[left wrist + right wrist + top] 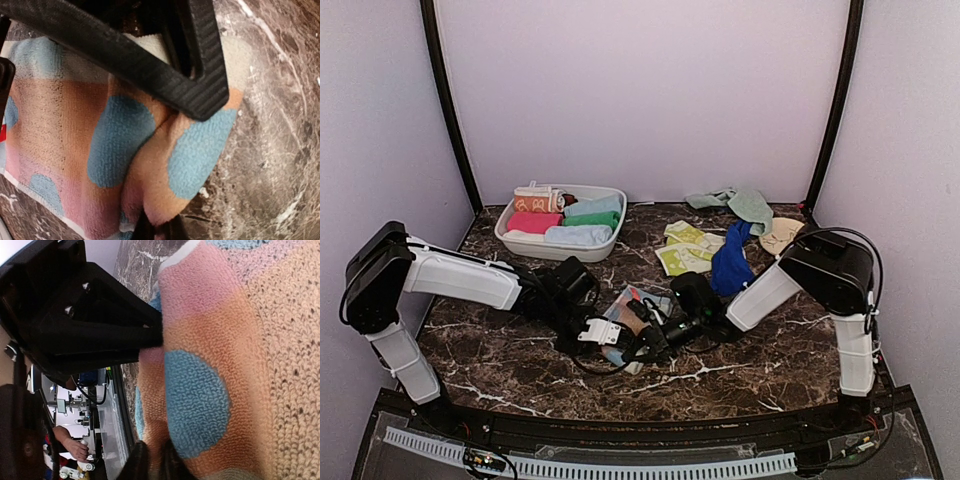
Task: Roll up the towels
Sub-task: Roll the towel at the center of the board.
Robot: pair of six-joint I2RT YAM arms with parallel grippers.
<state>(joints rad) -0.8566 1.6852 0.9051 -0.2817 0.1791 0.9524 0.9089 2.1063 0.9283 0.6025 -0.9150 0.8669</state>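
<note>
A peach-orange towel point(632, 304) with light-blue spots lies partly folded on the marble table, at the middle where both arms meet. In the left wrist view the towel point(60, 130) covers the left and middle of the frame, and my left gripper point(156, 231) is shut on a raised fold at its near edge. My left gripper point(616, 342) sits at the towel's left side in the top view. My right gripper point(656, 334) comes in from the right. Close up, my right gripper point(152, 465) is at a fold of the same towel point(240, 340).
A white oval tub point(556, 251) at the back left holds several rolled towels. At the back right lie loose towels: mint point(745, 205), yellow-green point(685, 248) and dark blue point(730, 260), beside a beige disc point(782, 235). Walls close in on three sides.
</note>
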